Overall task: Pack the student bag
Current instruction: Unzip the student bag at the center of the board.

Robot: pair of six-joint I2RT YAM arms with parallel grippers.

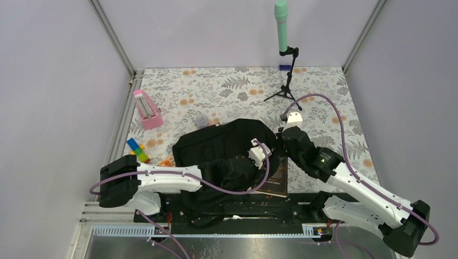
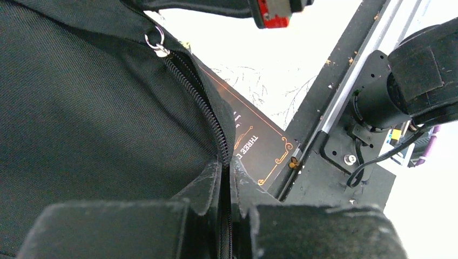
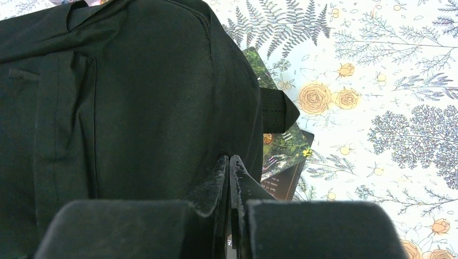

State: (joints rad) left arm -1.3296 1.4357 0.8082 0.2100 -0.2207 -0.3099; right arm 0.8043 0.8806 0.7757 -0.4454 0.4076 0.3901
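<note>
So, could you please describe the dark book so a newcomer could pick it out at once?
Start at the black student bag in the middle of the floral table. At the bag's near right corner, a flat book pokes out from under it. Its dark cover with thin orange lines and lettering sets it apart from the bright toy blocks left of the bag.

You've got plain pale walls (image 1: 216,32) on three sides, metal posts (image 1: 112,36) in the far corners, desk (image 1: 227,89) under fern-and-flower cloth, even light.

The soft black student bag (image 1: 221,143) is centred, its right side held up by both grippers.
</note>
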